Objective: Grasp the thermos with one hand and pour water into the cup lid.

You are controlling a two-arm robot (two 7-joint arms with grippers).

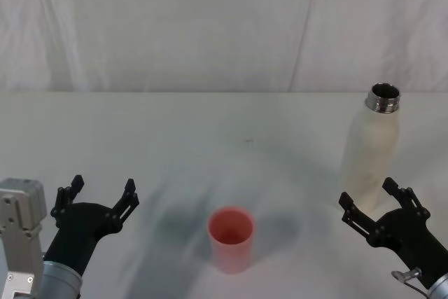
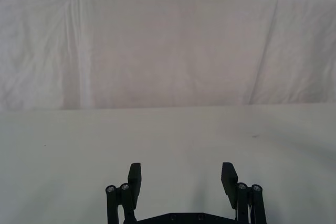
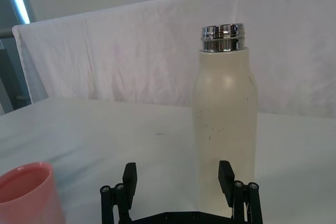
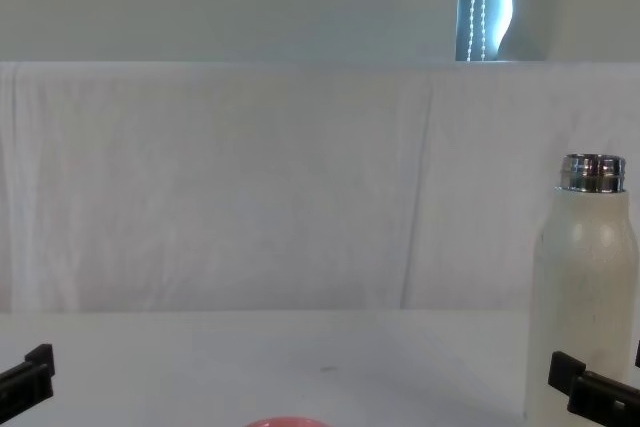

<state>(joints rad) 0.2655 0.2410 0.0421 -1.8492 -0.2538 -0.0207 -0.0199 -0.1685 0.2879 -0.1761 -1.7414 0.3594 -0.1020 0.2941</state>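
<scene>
cream thermos (image 1: 369,150) upright, uncapped; your right gripper (image 1: 376,204) gapes empty just short—an off-centre close may topple it toward pink cup lid (image 1: 230,238).

thermos (image 1: 371,155) upright on table (image 1: 210,124), toward right edge | cup lid (image 1: 230,238) near front edge, centre, left of thermos, well apart | left gripper (image 1: 98,194) front-left corner | right gripper (image 1: 374,204) just before thermos

Left gripper (image 1: 100,195) low at left, jaws spread; right gripper (image 1: 376,203) low at right, jaws spread.
</scene>
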